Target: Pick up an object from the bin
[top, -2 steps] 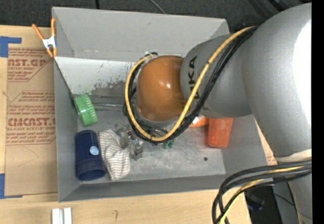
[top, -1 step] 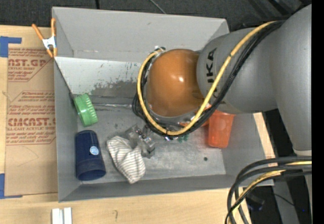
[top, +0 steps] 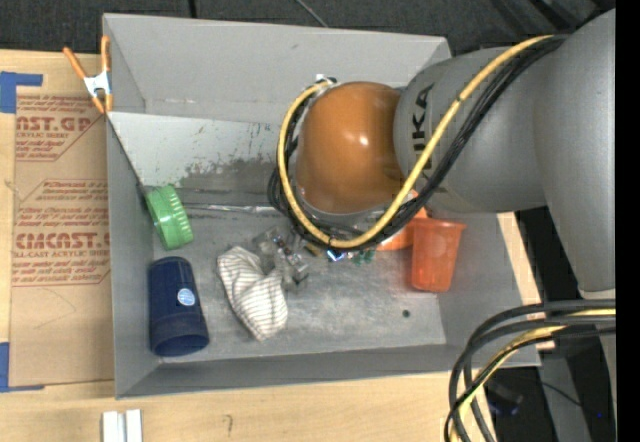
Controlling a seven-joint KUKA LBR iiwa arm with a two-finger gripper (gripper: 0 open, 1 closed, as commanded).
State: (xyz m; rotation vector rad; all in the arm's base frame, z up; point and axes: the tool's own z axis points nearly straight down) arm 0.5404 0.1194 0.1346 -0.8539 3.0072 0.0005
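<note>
Grey metal bin point(top: 300, 60), scuffed floor — green ridged piece point(top: 168, 214) (a cap or small cup) at left, dark blue cup point(top: 177, 307) on its side just below, crumpled striped cloth point(top: 252, 290) mid-floor, orange cup point(top: 436, 252) at right

The cardboard sheet point(top: 50, 190) lying at nine o'clock of the bin point(top: 280, 50) carries red print in repeated rows: large capitals reading "CAST.GP" near its top and "CIACAST." lower down, with a smaller line under the latter ending "-CAST ACRYLIC SHEET". The grey arm point(top: 520, 130) bears black capitals, "KU", partly crossed by cables. A round white label point(top: 185, 297) on the dark blue cup point(top: 175, 320) is too small to read.
</note>
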